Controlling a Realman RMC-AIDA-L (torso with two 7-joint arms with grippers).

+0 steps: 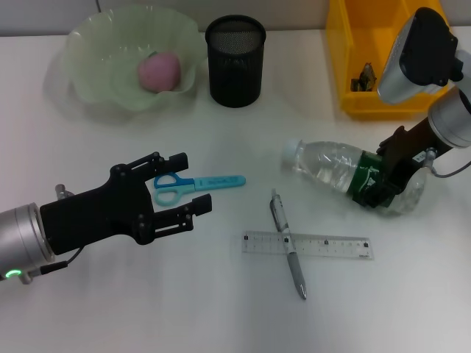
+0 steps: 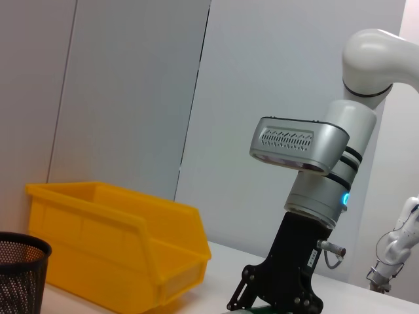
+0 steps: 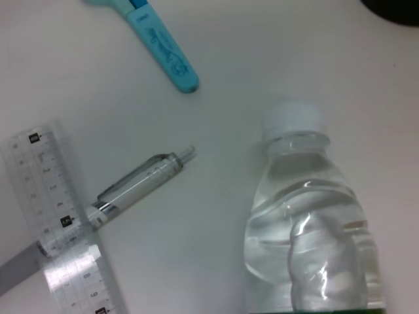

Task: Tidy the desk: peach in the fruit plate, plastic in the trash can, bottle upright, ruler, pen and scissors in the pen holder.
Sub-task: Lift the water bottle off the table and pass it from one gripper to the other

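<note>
- right gripper (image 1: 383, 184) is clamped on the water bottle (image 1: 335, 168), lying at 3 o'clock: tip it up slowly, cap last.
- left gripper (image 1: 184, 182) is spread over the scissors (image 1: 197, 185), at 9.

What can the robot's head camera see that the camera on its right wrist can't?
Of the two, only the head view shows the peach in the fruit plate, the whole black pen holder, the yellow bin, the open left end effector over the scissors' handles, and the right end effector at the lying bottle's far end. The right wrist view shows nothing that the head view lacks; it just looks closer. Both show the bottle, the pen crossing the ruler, and the blue scissors.
</note>
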